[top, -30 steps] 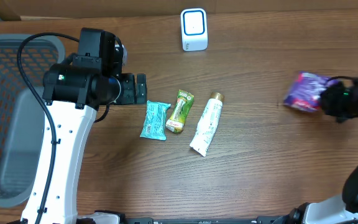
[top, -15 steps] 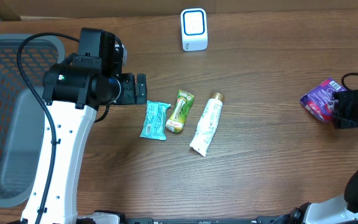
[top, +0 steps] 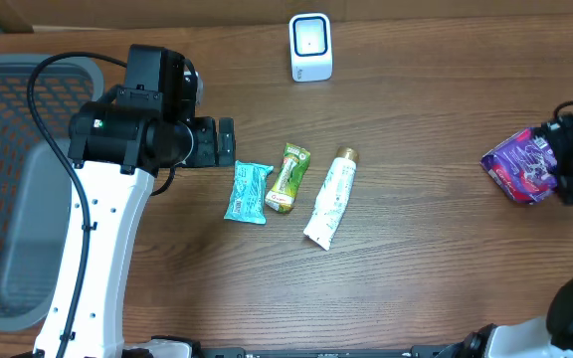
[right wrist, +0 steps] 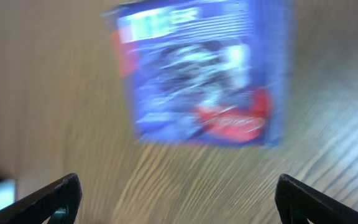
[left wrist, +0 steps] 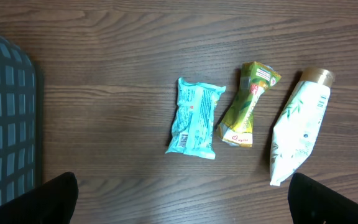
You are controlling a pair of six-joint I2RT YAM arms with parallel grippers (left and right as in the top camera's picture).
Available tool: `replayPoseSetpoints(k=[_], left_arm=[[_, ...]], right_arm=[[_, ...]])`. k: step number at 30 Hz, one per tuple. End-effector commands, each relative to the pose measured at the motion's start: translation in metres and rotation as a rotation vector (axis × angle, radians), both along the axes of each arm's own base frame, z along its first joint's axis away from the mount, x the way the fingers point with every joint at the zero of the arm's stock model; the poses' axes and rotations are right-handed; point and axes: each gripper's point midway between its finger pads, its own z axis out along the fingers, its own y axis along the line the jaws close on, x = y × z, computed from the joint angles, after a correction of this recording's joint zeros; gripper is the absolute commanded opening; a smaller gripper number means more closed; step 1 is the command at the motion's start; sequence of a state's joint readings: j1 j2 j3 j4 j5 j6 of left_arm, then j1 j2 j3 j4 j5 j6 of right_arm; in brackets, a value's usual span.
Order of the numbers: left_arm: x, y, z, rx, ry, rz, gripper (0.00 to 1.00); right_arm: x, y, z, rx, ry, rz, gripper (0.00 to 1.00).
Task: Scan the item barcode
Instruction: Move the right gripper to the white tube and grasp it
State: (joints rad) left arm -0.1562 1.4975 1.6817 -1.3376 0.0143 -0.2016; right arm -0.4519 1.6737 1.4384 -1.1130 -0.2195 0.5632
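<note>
Comparing views, only the overhead camera took in the whole table (top: 416, 268). It showed the white scanner (top: 310, 47) at the far edge, the grey basket (top: 8, 179) at the left, and the purple packet (top: 517, 167) far to the right, well apart from the other goods.

The right wrist camera alone gave the purple packet (right wrist: 201, 71) close up, though blurred, and its printing could not be read. It lay flat on the wood ahead of the right gripper (right wrist: 179, 202), whose fingers stood wide apart and held nothing. Overhead, the right gripper (top: 568, 167) sat just beside the packet.

The left wrist camera showed the teal packet (left wrist: 195, 118), green sachet (left wrist: 247, 106) and tube (left wrist: 297, 127) side by side without touching, with the basket (left wrist: 5, 118) mesh at the left. The left gripper (left wrist: 185, 205) was spread wide and empty.

The table was dark brown wood with grain running left to right. A tan strip lay beyond its far edge.

The purple packet sat skewed to the table edges, one corner pointing toward the table's middle. Its long axis could not be settled.
</note>
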Motion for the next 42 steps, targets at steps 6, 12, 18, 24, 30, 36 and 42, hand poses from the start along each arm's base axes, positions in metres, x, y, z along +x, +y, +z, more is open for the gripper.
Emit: replayPoseSetpoints(k=[6, 12, 18, 24, 30, 36, 42], left_arm=[[0.002, -0.001, -0.001, 0.002, 0.001, -0.016, 0.99], [0.002, -0.001, -0.001, 0.002, 0.001, -0.016, 1.0], [0.002, -0.001, -0.001, 0.002, 0.001, -0.016, 1.0], [0.002, -0.001, -0.001, 0.002, 0.001, -0.016, 1.0], [0.002, -0.001, -0.001, 0.002, 0.001, -0.016, 1.0], [0.002, -0.001, -0.001, 0.002, 0.001, -0.016, 0.99], [0.002, -0.001, -0.001, 0.002, 0.001, -0.016, 1.0]], right_arm=[[0.027, 0.116, 0.033, 0.108, -0.182, 0.502, 1.0], [0.021, 0.198, 0.004, 0.125, -0.139, 0.735, 1.0], [-0.006, 0.265, -0.043, 0.18, -0.005, 0.886, 0.95], [-0.027, 0.304, -0.079, 0.219, 0.09, 0.884, 0.83], [-0.041, 0.326, -0.101, 0.251, 0.116, 0.808, 0.83], [-0.047, 0.345, -0.115, 0.278, 0.106, 0.75, 0.79], [-0.034, 0.356, -0.114, 0.25, 0.038, 0.729, 0.57]])
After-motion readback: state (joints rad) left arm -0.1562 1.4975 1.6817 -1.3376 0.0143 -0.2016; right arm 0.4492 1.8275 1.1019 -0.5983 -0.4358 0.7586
